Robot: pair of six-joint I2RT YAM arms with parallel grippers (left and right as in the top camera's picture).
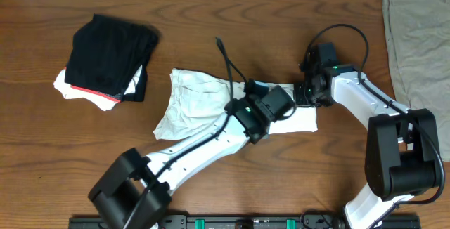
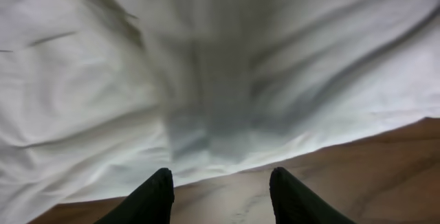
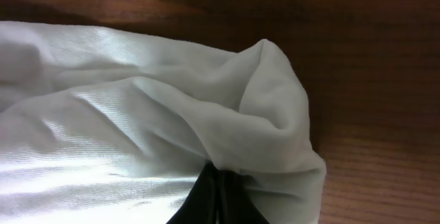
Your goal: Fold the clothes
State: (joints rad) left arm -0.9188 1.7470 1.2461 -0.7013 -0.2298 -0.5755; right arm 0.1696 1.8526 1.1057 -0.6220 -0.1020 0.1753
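Right wrist: T-shirt (white) in claw

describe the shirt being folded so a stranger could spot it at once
On the wooden table, look at the middle: a crumpled white T-shirt lies there, its right end pinched in the right gripper. The black folded garment at far left is dark and the olive-grey cloth at far right lies flat; this one is white and wrinkled.

Overhead looks down; both wrist views sit close over the T-shirt.
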